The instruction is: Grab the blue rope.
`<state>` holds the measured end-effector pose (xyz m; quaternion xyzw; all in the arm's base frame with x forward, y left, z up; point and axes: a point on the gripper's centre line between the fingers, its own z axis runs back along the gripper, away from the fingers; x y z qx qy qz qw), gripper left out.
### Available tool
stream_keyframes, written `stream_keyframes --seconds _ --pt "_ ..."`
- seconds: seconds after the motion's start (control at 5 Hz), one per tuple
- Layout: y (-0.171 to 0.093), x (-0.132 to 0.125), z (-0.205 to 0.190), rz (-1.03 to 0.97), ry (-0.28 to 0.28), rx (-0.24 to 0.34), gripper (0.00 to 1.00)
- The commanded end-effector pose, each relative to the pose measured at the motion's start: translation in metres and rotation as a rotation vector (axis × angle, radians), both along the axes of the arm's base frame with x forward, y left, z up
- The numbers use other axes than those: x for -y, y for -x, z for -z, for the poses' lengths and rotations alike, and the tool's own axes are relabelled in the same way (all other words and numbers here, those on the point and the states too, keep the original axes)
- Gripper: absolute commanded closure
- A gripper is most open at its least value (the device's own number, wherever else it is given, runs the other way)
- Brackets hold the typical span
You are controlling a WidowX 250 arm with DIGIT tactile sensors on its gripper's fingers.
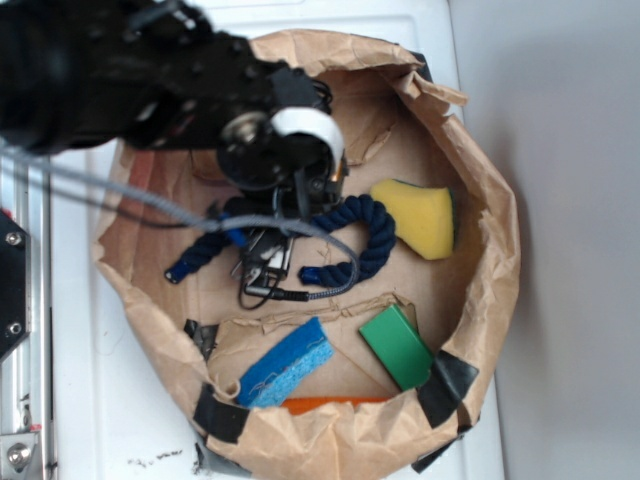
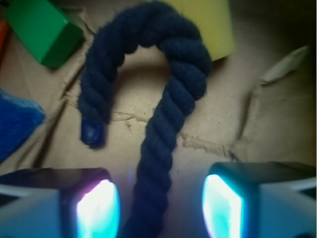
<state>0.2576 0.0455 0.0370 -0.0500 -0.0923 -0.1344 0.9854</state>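
Navy blue rope point(image 2: 163, 124) runs between the wide-open claw point(image 2: 161, 206) fingers point(image 2: 96, 208), touching neither one.

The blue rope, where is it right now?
In the wrist view the blue rope runs up between the open gripper fingers, arching toward the yellow sponge.

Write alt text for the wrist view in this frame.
A thick navy blue rope arches over brown paper, its long leg running down between the two open fingers at the bottom edge, not yet gripped. A green block, a blue sponge and a yellow sponge lie around it.
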Motion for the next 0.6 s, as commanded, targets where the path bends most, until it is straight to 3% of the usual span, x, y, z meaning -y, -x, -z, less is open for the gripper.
stream_keyframes --seconds 0.0,0.2,0.4 --pt "-0.0129 -0.0050 0.0081 0.028 -0.010 0.019 0.00" --pt "-0.0135 0.0012 0.0137 0.018 -0.018 0.028 0.26" --pt "-0.0182 0.0035 0.0154 -0.001 -0.025 0.016 1.00"
